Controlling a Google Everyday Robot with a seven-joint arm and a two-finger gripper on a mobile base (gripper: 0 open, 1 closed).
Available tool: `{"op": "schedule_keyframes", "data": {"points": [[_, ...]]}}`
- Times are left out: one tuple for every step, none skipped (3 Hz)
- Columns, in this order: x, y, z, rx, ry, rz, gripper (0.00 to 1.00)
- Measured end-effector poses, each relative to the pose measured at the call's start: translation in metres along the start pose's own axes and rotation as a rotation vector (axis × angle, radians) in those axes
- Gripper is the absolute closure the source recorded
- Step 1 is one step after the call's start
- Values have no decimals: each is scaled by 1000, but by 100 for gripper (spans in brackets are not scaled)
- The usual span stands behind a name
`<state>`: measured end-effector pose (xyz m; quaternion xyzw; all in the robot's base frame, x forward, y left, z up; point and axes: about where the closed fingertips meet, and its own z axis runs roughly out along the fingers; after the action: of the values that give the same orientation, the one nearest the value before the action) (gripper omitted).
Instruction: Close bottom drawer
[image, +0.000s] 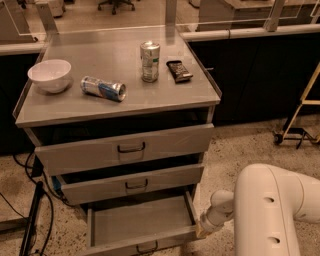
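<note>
Place: lab or office workspace
Signs: metal cart (125, 107); dark counters (260, 75) behind it; speckled floor (245, 145) around it
Gripper (202, 231): at the cart's lower right front corner
</note>
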<state>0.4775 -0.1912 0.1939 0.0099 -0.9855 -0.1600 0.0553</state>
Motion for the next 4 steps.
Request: {"op": "schedule_keyframes", "data": {"points": [[-15,5,-2,-8,-31,23,100],[-39,8,-6,-21,-87,73,100],[-39,9,-6,-21,-89,75,100],[-31,11,4,-17,-65,68,100]]}}
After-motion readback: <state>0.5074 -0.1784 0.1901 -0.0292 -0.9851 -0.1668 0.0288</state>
